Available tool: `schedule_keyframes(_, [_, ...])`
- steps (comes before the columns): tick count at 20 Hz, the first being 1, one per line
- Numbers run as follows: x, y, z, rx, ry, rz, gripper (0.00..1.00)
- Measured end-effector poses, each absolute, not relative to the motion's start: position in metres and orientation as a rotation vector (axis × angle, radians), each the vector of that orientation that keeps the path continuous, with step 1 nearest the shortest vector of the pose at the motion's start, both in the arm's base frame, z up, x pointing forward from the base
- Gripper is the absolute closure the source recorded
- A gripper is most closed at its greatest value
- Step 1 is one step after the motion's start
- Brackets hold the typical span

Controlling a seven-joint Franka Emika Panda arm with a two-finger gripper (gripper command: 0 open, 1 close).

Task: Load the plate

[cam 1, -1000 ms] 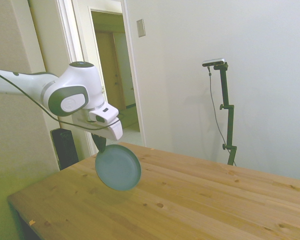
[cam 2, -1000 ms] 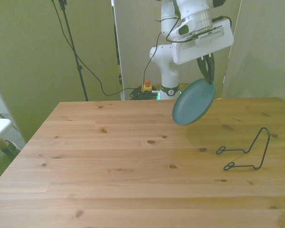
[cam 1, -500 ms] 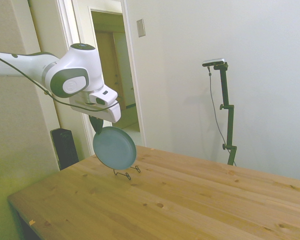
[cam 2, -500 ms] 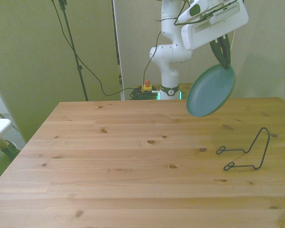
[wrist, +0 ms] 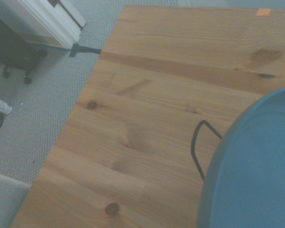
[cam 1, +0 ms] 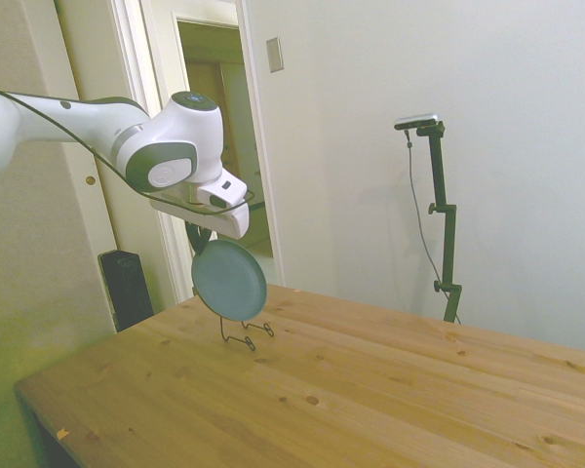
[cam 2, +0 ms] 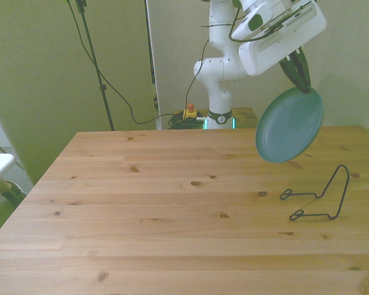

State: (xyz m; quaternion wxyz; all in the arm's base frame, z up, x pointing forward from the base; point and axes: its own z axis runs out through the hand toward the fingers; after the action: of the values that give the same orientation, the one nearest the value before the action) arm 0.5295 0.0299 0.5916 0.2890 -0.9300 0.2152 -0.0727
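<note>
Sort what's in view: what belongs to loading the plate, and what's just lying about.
Job:
- plate, held in the air by its upper rim
- hand, shut on it
- wire stand, empty, on the table

Lying about:
- nothing on the table; cables behind it

A round teal-green plate (cam 1: 229, 280) (cam 2: 290, 125) (wrist: 252, 166) hangs tilted nearly on edge in the air, clamped at its upper rim by the jaws.

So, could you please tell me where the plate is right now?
The teal-green plate hangs tilted from the gripper above the table, at the front view's right, just above the black wire plate stand.
</note>
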Motion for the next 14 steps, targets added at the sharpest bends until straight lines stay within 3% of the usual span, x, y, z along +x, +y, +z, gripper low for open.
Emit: schedule_keyframes(14, [0.552, 0.061, 0.570, -2.443, 0.480, -0.210, 1.00])
